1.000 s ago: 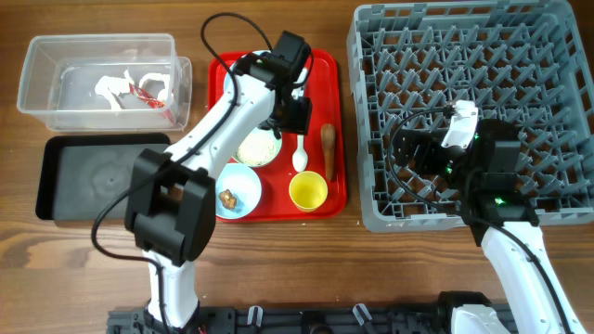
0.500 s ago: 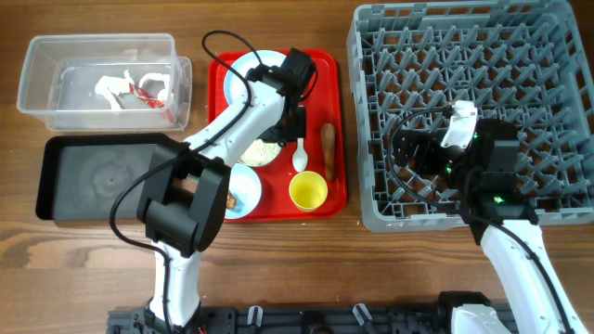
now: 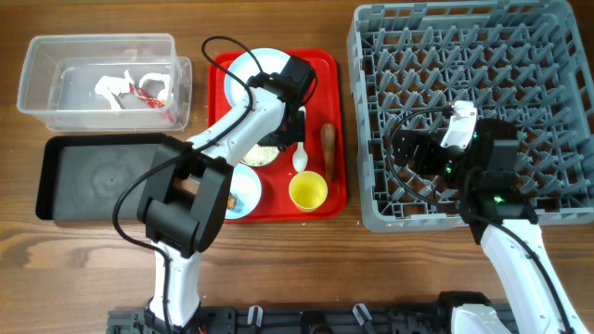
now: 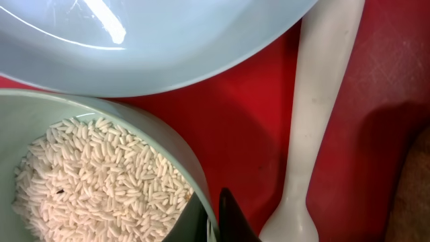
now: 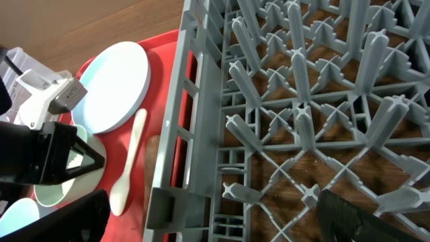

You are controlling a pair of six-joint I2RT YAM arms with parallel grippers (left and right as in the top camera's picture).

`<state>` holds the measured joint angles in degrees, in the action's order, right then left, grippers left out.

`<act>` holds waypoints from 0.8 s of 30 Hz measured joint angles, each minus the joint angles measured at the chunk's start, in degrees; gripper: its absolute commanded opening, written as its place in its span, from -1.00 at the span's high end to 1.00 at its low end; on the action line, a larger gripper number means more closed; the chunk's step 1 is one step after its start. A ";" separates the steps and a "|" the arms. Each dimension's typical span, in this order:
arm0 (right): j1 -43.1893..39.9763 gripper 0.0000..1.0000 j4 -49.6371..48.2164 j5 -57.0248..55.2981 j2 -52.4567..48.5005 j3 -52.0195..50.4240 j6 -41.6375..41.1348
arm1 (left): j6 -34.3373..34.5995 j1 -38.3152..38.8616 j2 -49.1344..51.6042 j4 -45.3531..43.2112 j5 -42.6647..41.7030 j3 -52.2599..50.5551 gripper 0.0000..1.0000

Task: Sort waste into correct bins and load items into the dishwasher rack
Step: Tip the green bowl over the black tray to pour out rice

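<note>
My left gripper [image 4: 213, 218] [image 3: 283, 139] is shut on the right rim of the pale mint bowl [image 4: 168, 141] [image 3: 260, 153], one finger inside and one outside. The bowl holds white rice-like grains [image 4: 94, 175]. Behind it on the red tray [image 3: 320, 74] lies the light blue plate [image 3: 255, 67]. The white spoon [image 3: 300, 153] [image 4: 316, 121] lies just right of the bowl. An orange-brown stick [image 3: 329, 148], the yellow cup [image 3: 307, 191] and a light blue bowl [image 3: 243, 190] holding a brown lump are also there. My right gripper [image 3: 408, 148] [image 5: 215, 222] hangs open over the left edge of the grey dishwasher rack [image 3: 520, 56].
A clear tub [image 3: 65, 102] at the far left holds a red wrapper and white scraps [image 3: 139, 90]. In front of it lies a shallow black tray [image 3: 102, 176]. The rack's upright pegs [image 5: 302, 101] stand right under my right gripper.
My left gripper has come down a little toward the mint bowl and its jaws have closed on the rim. The right arm has not moved.
</note>
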<state>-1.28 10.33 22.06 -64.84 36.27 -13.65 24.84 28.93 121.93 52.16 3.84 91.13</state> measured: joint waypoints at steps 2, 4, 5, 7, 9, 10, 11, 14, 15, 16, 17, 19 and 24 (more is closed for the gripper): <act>0.00 -0.99 0.00 0.00 -0.04 0.00 0.00 | -0.02 0.00 0.00 0.42 0.00 0.24 0.92; 0.00 -0.99 0.00 0.00 -0.09 0.00 0.00 | -0.02 0.00 -0.11 1.11 -0.04 0.76 0.92; 0.00 -0.99 -0.02 0.00 -0.09 0.00 -0.02 | -0.02 0.00 -0.42 1.60 -0.31 1.07 0.92; 0.00 -0.99 -0.02 0.00 -0.09 0.00 0.00 | -0.04 0.00 -1.51 1.84 -1.57 1.42 0.92; 0.00 -1.00 -0.02 0.00 -0.11 0.00 -0.02 | -0.11 -0.07 -3.52 1.84 -4.92 1.46 0.92; 0.00 -1.00 -0.02 0.00 -0.09 0.00 0.00 | -0.11 -0.13 -4.50 1.92 -6.01 1.49 0.92; 0.00 -0.99 -0.02 0.00 -0.09 0.00 0.00 | -0.13 -0.37 -6.25 2.67 -7.89 1.51 0.92; 0.00 -0.99 0.00 0.00 -0.09 0.00 0.00 | -0.39 -3.23 -12.17 6.43 -10.69 1.53 0.92; 0.00 -0.99 0.00 0.02 -0.11 0.00 -0.02 | -0.72 -5.09 -14.19 8.24 -11.08 1.64 0.92; 0.00 -0.99 0.00 0.00 -0.09 0.00 0.00 | -1.20 -7.43 -16.13 10.05 -11.32 1.77 0.92; 0.00 -0.99 -0.02 0.00 -0.11 0.00 0.00 | -2.05 -10.95 -18.45 12.44 -11.50 1.88 0.92; 0.00 -0.99 0.00 0.00 -0.11 0.00 0.00 | -4.74 -16.06 -20.31 15.91 -12.94 2.14 0.92; 0.00 -0.99 -0.02 0.00 -0.11 0.00 -0.02 | -15.96 -32.02 -20.90 21.51 -23.67 1.46 0.92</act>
<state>-1.28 10.31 22.06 -64.95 36.27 -13.67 8.88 -3.09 101.03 73.67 -19.84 92.60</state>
